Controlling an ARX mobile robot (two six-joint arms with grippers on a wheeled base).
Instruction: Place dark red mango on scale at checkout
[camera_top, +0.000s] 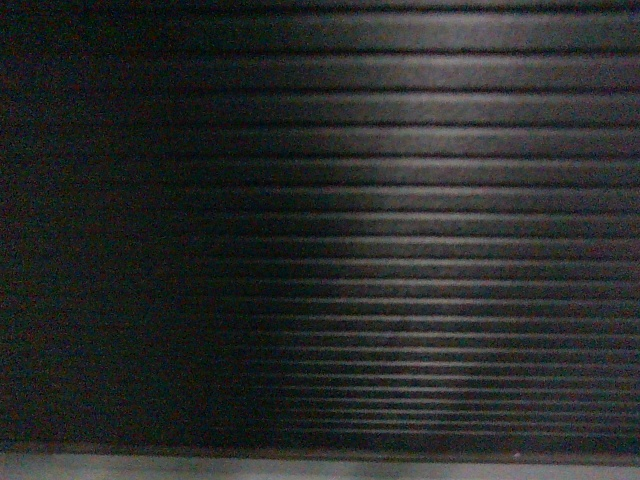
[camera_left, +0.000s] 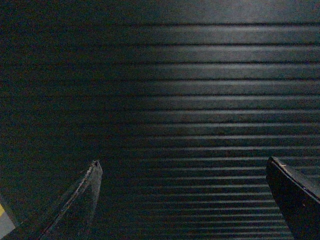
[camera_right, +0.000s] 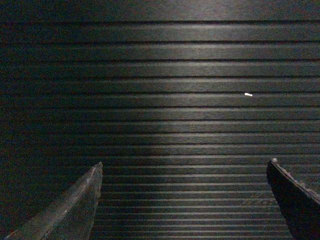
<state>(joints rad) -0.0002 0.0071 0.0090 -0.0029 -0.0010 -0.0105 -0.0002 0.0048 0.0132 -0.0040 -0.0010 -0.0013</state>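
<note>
The dark ribbed front panel of the checkout (camera_top: 400, 220) fills the head view, close up and dim. The same slatted panel of the checkout (camera_left: 190, 100) faces the left wrist camera, and the checkout (camera_right: 175, 100) front fills the right wrist view too. My left gripper (camera_left: 182, 162) is open, its fingers wide apart with nothing between them. My right gripper (camera_right: 184, 164) is open and empty as well. The dark red mango and the scale are out of view.
A pale grey plinth strip (camera_top: 300, 468) runs along the bottom of the head view. A small grey and yellow patch (camera_left: 4, 220) shows at the lower left of the left wrist view. A tiny white speck (camera_right: 248, 94) sits on a slat.
</note>
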